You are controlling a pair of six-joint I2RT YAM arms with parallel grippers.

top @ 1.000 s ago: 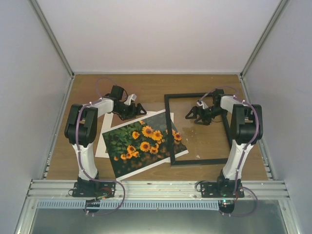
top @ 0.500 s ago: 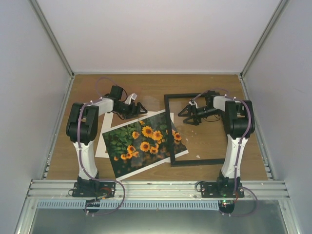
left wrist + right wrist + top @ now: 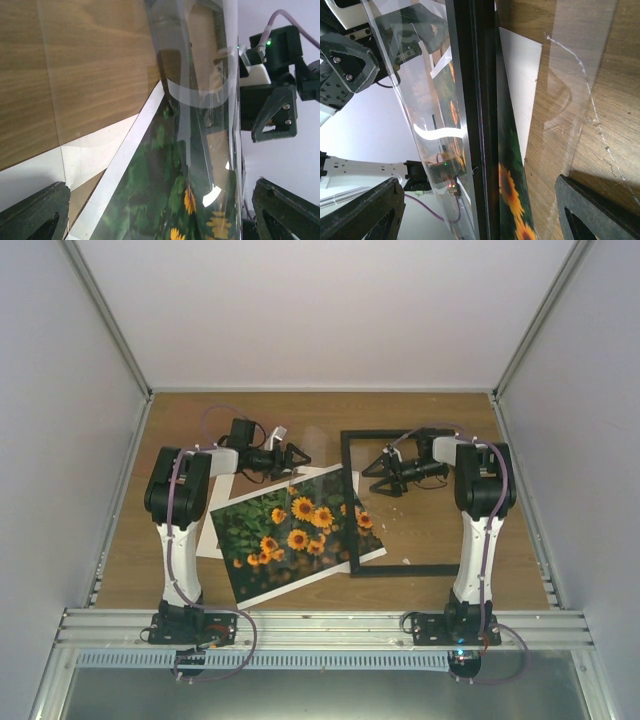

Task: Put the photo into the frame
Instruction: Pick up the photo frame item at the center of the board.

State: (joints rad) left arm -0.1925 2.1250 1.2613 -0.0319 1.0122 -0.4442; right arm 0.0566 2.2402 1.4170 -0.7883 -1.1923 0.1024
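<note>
1. The photo (image 3: 290, 530) is lying on the surface (image 3: 300, 410), overlapping the frame's (image 3: 410, 570) left rail.
2. The left pincer (image 3: 300, 455) and right pincer (image 3: 368, 472) are gaping wide, facing across a clear sheet (image 3: 195, 95).
3. Shifting that sheet is probably coming first.

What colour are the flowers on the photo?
Orange on dark green; the photo shows best in the top view.

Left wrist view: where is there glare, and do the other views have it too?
Left wrist: the clear transparent sheet carries a curved white reflection and a bright spot over the orange sunflower paper print. Right wrist: a white streak on it. Top external: only faint sheen.
</note>
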